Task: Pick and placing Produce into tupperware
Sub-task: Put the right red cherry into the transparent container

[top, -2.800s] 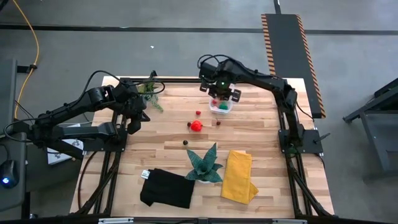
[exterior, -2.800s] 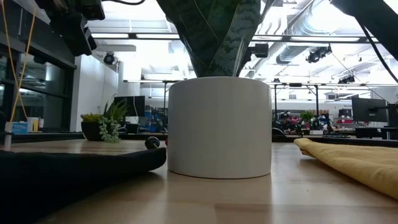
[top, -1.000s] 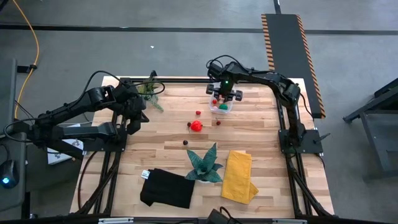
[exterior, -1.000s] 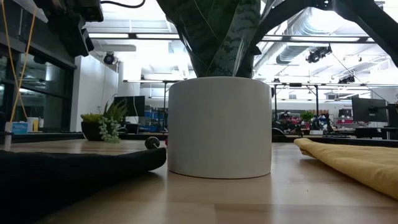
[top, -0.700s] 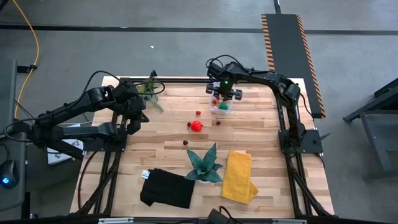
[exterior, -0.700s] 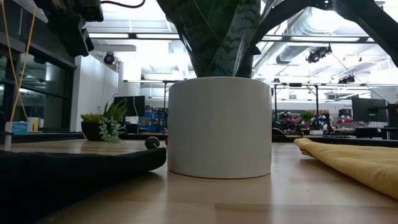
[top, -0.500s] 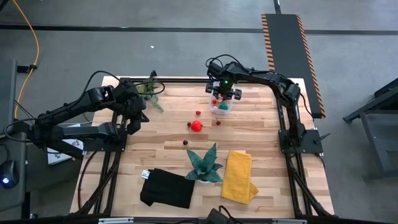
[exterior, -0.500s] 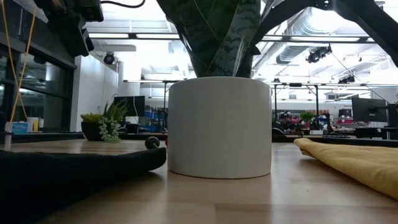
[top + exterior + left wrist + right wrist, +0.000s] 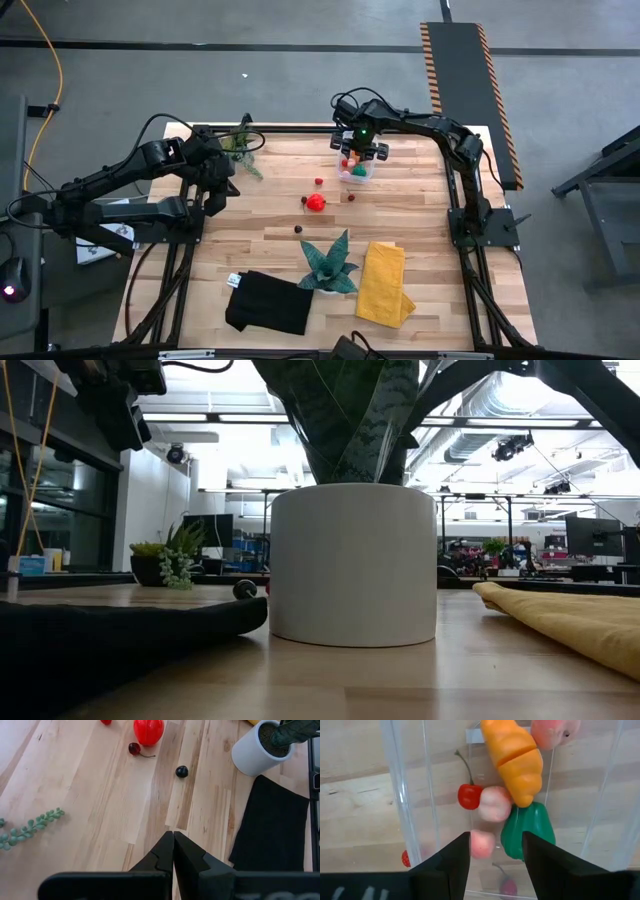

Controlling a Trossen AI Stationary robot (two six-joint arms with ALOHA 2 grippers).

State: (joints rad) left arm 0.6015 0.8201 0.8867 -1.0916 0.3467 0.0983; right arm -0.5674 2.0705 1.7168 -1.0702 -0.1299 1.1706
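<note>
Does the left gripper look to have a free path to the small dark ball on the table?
Probably yes. The left gripper, shut, hangs over bare wood, and the dark ball lies ahead of it in the open, apart from the black cloth and the white pot.

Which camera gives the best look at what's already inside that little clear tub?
The right wrist view: the tub fills it, showing a croissant, cherry and green pepper. The high view shows the tub tiny; the others miss it.
</note>
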